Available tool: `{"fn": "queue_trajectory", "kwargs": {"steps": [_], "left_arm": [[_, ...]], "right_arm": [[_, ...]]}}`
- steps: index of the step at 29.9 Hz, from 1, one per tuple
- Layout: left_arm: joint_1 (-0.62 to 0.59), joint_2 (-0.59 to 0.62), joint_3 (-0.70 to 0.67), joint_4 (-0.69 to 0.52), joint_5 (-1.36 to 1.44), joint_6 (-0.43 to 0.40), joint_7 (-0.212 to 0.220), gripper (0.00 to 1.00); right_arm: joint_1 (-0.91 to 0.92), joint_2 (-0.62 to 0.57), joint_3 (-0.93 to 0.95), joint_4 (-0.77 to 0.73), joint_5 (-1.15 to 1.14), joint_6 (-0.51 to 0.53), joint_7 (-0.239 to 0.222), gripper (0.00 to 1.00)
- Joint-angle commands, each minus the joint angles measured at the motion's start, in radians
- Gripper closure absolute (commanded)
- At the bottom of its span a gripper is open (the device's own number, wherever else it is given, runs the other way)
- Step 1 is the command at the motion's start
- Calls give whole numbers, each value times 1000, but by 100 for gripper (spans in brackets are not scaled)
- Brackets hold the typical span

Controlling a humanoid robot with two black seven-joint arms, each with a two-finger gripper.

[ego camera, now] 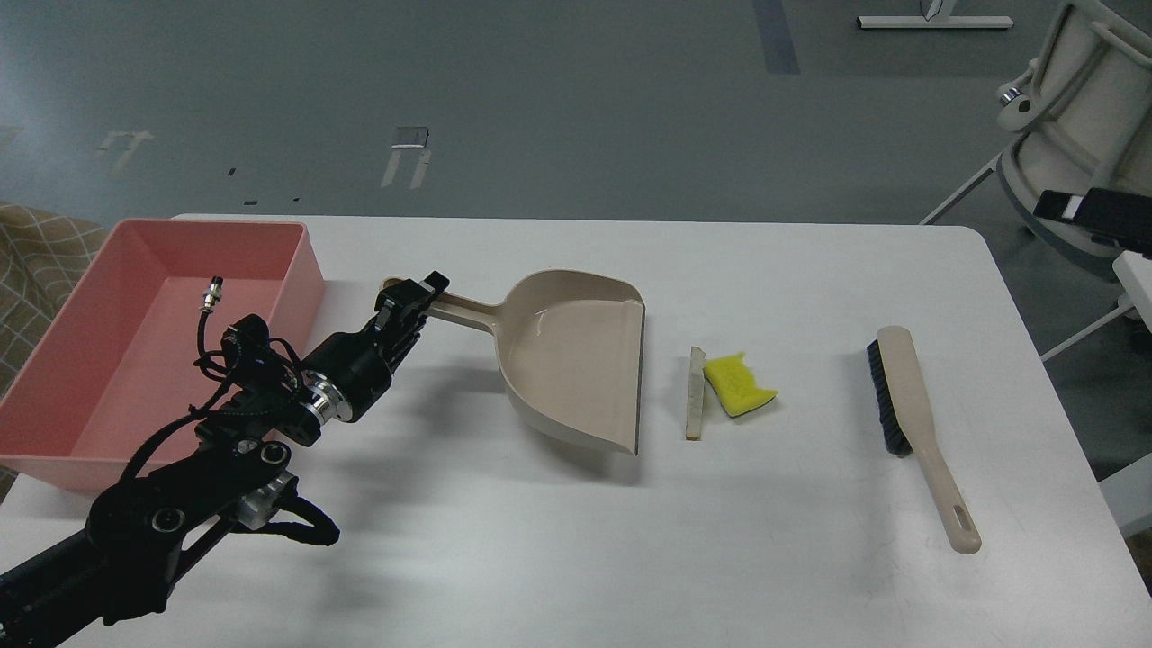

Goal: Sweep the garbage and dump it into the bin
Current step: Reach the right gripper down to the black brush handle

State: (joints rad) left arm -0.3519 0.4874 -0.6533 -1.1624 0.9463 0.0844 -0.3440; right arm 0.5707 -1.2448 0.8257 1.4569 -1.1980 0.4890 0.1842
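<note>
With left jaws (421, 297) at dustpan handle (463, 311)

Left gripper (416, 301) at the dustpan (576, 360) handle's end, fingers around it; closure unclear. Pink bin (90, 360) at desk (576, 540) left edge. Narrow pale strip and yellow sponge (738, 384) touching, just right of dustpan mouth; brush (913, 423) well apart, farther right.

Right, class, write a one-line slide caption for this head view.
Left gripper at the dustpan handle; sponge, white strip and brush wait; pink bin far left.
</note>
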Motion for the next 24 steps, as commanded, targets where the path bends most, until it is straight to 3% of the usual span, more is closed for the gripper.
{"fn": "queue_trajectory", "kwargs": {"steps": [1, 2, 7, 13, 17, 24], "left_arm": [[2, -12, 0, 0, 0, 5, 2, 100], [2, -21, 0, 0, 0, 5, 2, 100], [10, -39, 0, 0, 0, 5, 2, 100], [8, -38, 0, 0, 0, 5, 0, 100], [8, -38, -2, 0, 0, 5, 0, 100], [11, -41, -2, 0, 0, 5, 2, 100]], "right_arm": [[-69, -45, -5, 42, 0, 0, -54, 10], [-98, -48, -4, 52, 1, 0, -74, 10], [-169, -62, -7, 94, 1, 0, -87, 11], [-322, -58, -8, 177, 1, 0, -183, 13], [-368, -50, -54, 215, 1, -6, -187, 13], [-385, -12, -122, 253, 1, -151, -218, 13]]}}
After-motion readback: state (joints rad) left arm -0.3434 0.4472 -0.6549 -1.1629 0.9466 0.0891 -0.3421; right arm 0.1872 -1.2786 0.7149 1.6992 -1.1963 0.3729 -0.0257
